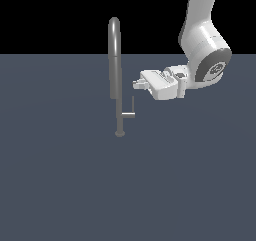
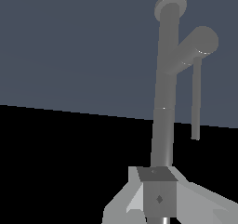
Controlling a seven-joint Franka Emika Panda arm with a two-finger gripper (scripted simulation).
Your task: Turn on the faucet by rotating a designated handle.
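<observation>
Gripper fills the lower middle of the wrist frame, pale grey, nearest the lens, with a darker square block sitting right in front of the pipe; from this angle I cannot tell whether the fingers are parted or pressed together. In the exterior view the gripper shows in the middle of the frame, slightly right of centre, its fingertips pointing toward the frame's left, just beside the pipe and above the lever; no contact with either is visible, and the finger gap can't be read there either.

Now the handle: a short stub juts from the low part of the pipe toward the exterior view's right and ends in a thin rod standing upright. In the wrist view the handle sits at the upper right of the frame, a thick stub with a thin rod running from it.

Next, the faucet stands just left of centre in the exterior frame, a tall slim grey pipe with a curved gooseneck top and a small round base. In the wrist view the faucet runs through the frame's middle right.

Beyond it, the white arm comes down from the upper right corner of the exterior frame. All of this stands on a flat slate-blue floor under a black backdrop.
</observation>
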